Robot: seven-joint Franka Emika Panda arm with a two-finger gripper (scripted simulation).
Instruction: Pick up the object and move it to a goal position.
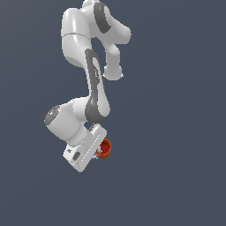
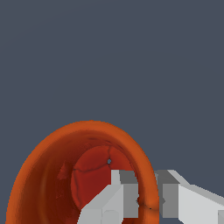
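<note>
The object is a small orange-red round cup (image 1: 105,148) with a darker red inside. In the exterior view it sits at the tip of my white gripper (image 1: 98,152), low in the picture and a little to the exterior view's left. In the wrist view the cup (image 2: 48,175) fills the lower part of the picture. My gripper (image 2: 146,199) is shut on the cup's rim, with one finger (image 2: 116,197) inside the cup and the other finger (image 2: 188,199) outside its wall.
The white and grey arm (image 1: 95,88) rises from the gripper to the top of the exterior view. All around is plain dark blue-grey background, with no table edge or other object in view.
</note>
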